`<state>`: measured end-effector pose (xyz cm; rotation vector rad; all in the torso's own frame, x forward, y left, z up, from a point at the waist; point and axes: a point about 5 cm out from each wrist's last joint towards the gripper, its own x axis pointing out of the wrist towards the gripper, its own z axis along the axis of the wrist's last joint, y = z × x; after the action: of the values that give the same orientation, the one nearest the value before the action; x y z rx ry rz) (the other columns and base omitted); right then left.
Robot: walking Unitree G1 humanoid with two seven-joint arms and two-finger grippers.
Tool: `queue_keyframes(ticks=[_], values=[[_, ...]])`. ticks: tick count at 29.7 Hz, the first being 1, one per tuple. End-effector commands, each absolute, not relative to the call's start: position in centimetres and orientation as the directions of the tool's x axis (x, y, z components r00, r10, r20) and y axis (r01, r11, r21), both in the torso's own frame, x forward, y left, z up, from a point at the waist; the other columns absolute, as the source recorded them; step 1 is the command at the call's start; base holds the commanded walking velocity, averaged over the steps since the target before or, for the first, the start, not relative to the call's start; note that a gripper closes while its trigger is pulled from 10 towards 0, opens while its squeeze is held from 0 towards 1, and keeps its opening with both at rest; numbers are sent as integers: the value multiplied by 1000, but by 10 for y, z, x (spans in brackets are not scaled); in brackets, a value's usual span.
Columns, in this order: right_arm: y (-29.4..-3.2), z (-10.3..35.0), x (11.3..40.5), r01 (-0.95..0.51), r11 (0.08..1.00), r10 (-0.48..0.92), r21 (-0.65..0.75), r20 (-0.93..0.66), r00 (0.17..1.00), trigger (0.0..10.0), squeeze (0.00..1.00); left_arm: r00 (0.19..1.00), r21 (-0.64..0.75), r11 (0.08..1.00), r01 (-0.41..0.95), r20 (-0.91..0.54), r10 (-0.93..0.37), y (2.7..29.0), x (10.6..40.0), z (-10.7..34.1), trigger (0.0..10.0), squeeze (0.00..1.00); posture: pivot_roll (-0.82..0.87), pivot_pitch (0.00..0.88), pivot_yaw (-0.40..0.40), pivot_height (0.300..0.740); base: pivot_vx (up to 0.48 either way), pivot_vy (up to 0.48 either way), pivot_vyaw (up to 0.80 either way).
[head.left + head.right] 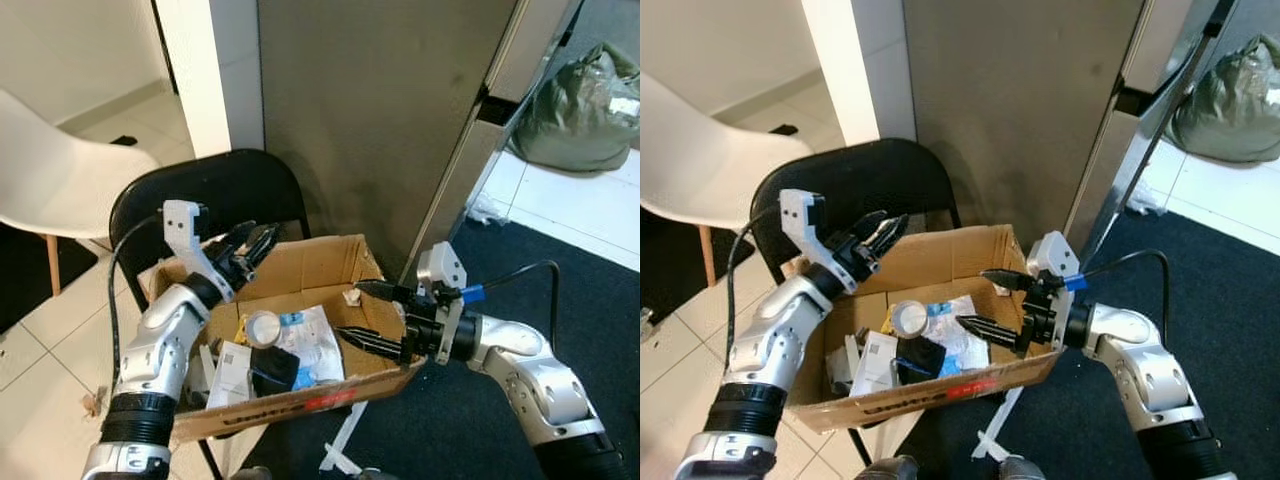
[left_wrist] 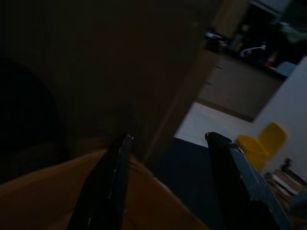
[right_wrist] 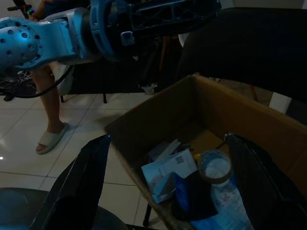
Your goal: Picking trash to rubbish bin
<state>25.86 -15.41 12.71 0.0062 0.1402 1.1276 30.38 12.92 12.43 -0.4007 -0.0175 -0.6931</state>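
Both arms bent over the cardboard box point(image 1: 300, 262), left pincer point(image 1: 258, 240) and right pincer point(image 1: 352, 312) spread, empty.

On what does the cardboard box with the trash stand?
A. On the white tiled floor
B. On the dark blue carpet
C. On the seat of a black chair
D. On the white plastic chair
C: the cardboard box rests on the seat of the black chair, whose rounded backrest rises behind it, while the right pincer hangs open over its right end.
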Motion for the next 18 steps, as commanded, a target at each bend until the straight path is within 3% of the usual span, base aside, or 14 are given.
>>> queue_keyframes(ticks=[1,18], values=[[-153,126,259,-899,431,900,80,-112,422,10000,0,760,-359,682,637,145,-633,126,300,123,10000,0,4,0,-1,740,-349,0,0],[-152,127,260,-897,435,898,72,-108,427,10000,0,751,-350,677,648,140,-646,124,299,124,10000,0,3,0,1,740,-359,0,0]])
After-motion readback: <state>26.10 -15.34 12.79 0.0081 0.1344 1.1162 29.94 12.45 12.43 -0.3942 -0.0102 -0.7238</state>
